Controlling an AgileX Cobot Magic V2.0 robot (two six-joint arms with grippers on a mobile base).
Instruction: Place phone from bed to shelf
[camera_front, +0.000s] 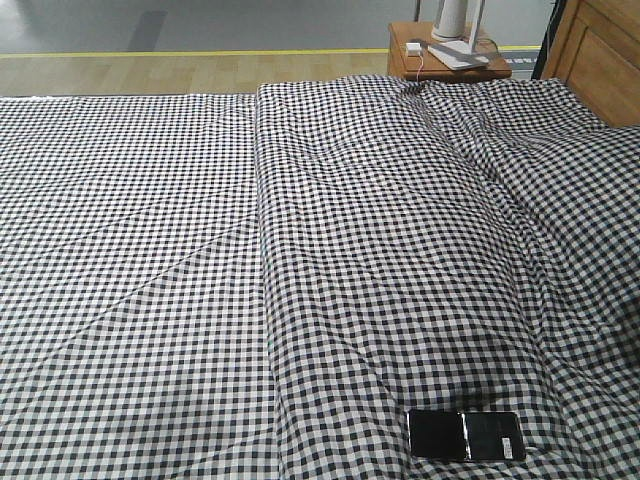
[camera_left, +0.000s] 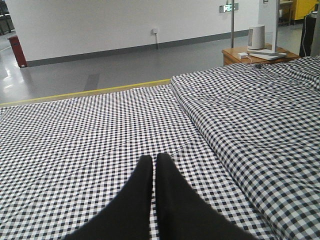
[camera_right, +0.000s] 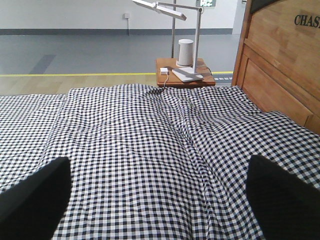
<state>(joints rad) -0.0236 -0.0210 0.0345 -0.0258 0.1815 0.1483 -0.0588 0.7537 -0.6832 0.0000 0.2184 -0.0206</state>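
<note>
The phone (camera_front: 466, 435) lies flat on the bed (camera_front: 150, 250), low and right in the front view with broad open room beyond it, while the left gripper (camera_left: 153, 161) hangs clenched and the right gripper (camera_right: 157, 200) gapes wide.

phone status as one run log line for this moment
phone: flat on bed, not held | left gripper: shut, over bed | right gripper: open, empty | shelf: not in view

Phone (camera_front: 466, 435) on bed (camera_front: 150, 250) (front-right)
</note>
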